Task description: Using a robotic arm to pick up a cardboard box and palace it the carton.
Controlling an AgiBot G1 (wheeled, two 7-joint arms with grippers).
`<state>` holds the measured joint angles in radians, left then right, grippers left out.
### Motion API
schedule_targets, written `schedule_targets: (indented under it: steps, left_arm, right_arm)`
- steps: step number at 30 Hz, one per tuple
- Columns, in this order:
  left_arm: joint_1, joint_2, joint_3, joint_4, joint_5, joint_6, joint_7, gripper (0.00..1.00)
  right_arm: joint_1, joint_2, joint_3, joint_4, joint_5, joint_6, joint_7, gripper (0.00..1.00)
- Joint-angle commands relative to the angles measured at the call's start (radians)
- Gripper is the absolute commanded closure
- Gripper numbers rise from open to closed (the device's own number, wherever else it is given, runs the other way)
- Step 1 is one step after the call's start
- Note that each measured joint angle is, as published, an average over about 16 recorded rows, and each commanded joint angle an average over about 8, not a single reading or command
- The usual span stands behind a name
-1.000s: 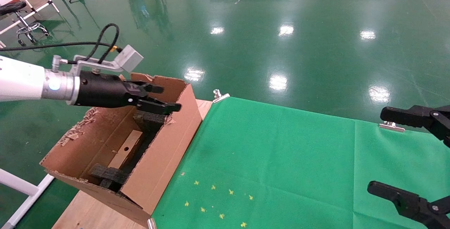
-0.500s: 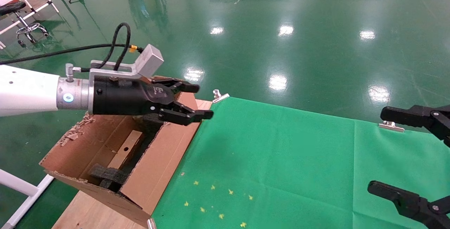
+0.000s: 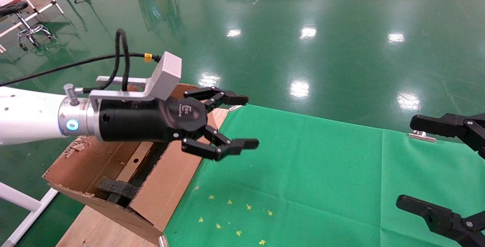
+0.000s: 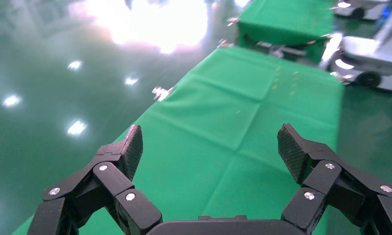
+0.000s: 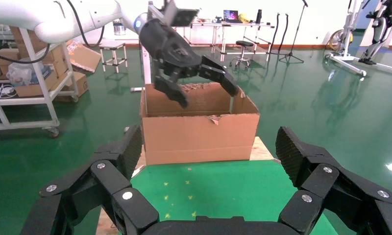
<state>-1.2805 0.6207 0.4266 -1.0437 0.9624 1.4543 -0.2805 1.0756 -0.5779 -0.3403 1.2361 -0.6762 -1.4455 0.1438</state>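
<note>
My left gripper [image 3: 246, 121] on the white robotic arm [image 3: 26, 116] is open and empty. It hangs above the carton's right wall and the near edge of the green cloth; the wrist view [image 4: 211, 147] shows only cloth between its fingers. The carton [image 3: 166, 186] is a large brown box with ragged flaps at the table's left, also in the right wrist view [image 5: 199, 134]. Black foam pieces [image 3: 115, 188] and a tan strip [image 3: 130, 161] lie inside it. The small cardboard box is not on the cloth. My right gripper [image 3: 409, 161] is open and empty at the far right.
A green cloth [image 3: 303, 171] covers the table right of the carton, held by a metal clip [image 3: 421, 136], with small yellow star marks [image 3: 235, 216] near the front. Bare wood [image 3: 94, 228] shows beside the carton. Shiny green floor lies beyond.
My left gripper has moved right and forward, from over the carton's inside to over its right wall and the cloth edge, and its fingers have stayed wide open. The right gripper has not moved.
</note>
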Motion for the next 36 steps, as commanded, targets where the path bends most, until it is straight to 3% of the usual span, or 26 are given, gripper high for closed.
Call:
schedule_targets:
  steps: [1, 19, 36]
  left_arm:
    - [0.024, -0.001, -0.017, -0.028, -0.027, 0.005, 0.011, 0.00]
    - [0.220, -0.010, -0.157, -0.257, -0.248, 0.045, 0.097, 0.00]
    - [0.215, -0.010, -0.154, -0.251, -0.243, 0.044, 0.096, 0.00]
  right_arm:
    - [0.000, 0.000, 0.000, 0.000, 0.000, 0.000, 0.000, 0.00]
    - [0.000, 0.000, 0.000, 0.000, 0.000, 0.000, 0.000, 0.00]
    - [0.000, 0.000, 0.000, 0.000, 0.000, 0.000, 0.000, 0.00]
